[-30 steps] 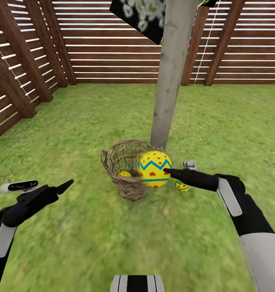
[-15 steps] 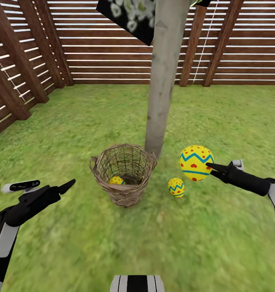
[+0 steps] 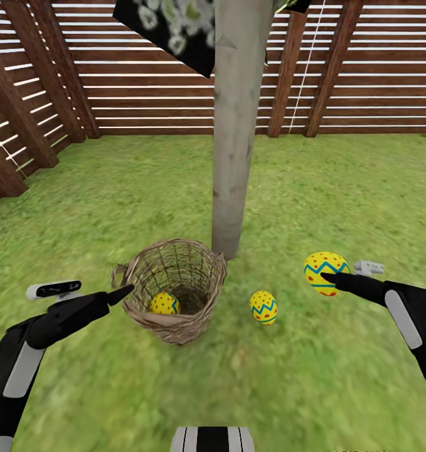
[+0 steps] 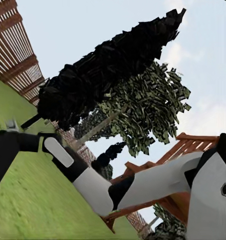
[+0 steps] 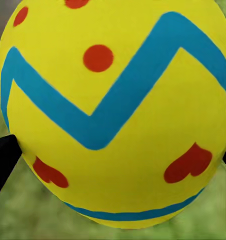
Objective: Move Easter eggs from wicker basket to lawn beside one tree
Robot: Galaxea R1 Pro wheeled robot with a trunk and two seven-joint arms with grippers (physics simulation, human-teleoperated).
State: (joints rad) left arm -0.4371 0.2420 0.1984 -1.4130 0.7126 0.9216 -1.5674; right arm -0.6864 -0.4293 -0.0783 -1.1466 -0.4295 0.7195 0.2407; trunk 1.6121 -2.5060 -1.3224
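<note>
Basket egg (image 3: 164, 304) half behind rim

One yellow zigzag egg (image 3: 164, 304) lies inside the upright wicker basket (image 3: 140, 306) at lower left of centre. A second egg (image 3: 263, 307) rests on the lawn (image 3: 338, 188) right of it, near the tree (image 3: 234, 138). The third egg (image 3: 325, 273) is held at right, above the grass.

Open lawn (image 3: 338, 207) lies right of the tree (image 3: 234, 157); the wicker basket (image 3: 172, 292) crowds its left.
</note>
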